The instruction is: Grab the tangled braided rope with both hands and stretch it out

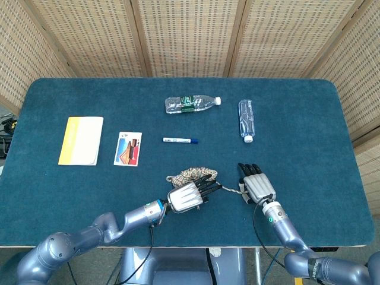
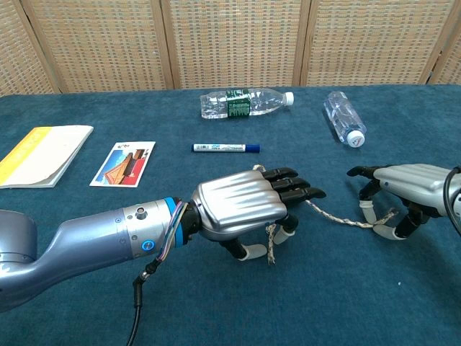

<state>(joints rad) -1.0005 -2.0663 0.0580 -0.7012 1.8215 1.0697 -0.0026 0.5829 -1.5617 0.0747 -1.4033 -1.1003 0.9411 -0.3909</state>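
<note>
Left hand pinches braided rope tangle; right hand pinches its free end, near tabletop's front edge, ready to stretch.

Camera setup: two onboard views, one high, one low.
Your head view looks steeply down from the near edge, taking in the whole table out to the far screens. Your chest view sits low and close, facing far across the tabletop. Both share the left hand, right hand, rope, bottles and marker.
</note>
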